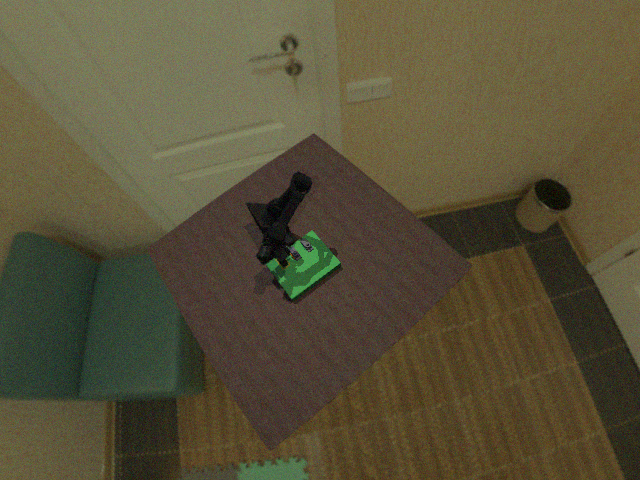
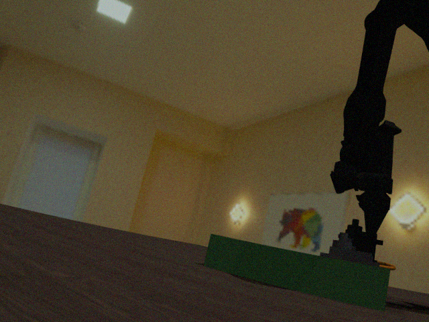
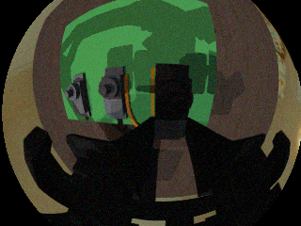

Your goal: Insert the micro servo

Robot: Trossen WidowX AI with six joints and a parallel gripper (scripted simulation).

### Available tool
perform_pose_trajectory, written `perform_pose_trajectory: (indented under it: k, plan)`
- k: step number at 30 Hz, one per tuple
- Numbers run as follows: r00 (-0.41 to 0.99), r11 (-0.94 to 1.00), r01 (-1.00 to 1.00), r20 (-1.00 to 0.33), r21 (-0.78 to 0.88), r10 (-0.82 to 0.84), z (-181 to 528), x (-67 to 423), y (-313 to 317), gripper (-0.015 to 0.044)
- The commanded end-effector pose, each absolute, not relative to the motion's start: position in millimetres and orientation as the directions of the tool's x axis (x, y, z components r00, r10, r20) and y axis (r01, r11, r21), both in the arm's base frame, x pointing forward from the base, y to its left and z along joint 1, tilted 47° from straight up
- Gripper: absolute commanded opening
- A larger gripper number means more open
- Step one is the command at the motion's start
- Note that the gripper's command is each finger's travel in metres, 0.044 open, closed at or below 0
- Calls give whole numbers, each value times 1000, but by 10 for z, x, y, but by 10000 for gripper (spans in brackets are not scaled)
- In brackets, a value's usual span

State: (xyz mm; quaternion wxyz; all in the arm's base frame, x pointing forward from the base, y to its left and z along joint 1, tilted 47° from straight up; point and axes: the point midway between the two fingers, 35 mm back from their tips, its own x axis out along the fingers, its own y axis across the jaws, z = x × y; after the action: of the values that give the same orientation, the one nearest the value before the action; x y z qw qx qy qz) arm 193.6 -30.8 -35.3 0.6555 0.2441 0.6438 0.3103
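Observation:
The green robot deck [image 1: 311, 273] [image 2: 294, 271] [image 3: 157, 32] lies in the middle of the table. My gripper [image 1: 279, 258] [image 2: 370, 242] [image 3: 169, 121] is shut on the dark micro servo [image 2: 360, 237] [image 3: 172, 85] and holds it upright, low at the deck's left end. An orange cable [image 2: 386, 265] [image 3: 152, 83] runs beside the servo. Two grey servos [image 3: 113, 90] [image 3: 77, 93] [image 1: 308, 244] sit in the deck next to it. The pocket is hidden under the held servo and fingers. I cannot tell whether the servo's ears touch the deck.
The deck rests on a purple-brown table [image 1: 320, 335] [image 2: 104, 277]. A teal sofa [image 1: 77, 320] stands left of the table, a bin [image 1: 542, 204] in the far right corner, and a white door [image 1: 180, 103] behind.

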Motion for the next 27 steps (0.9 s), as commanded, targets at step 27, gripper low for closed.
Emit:
perform_pose_trajectory:
  k: [27]
  plan:
    - [-13, 687, -86, -690, 722, 724, -560, 1940, -90, 0]
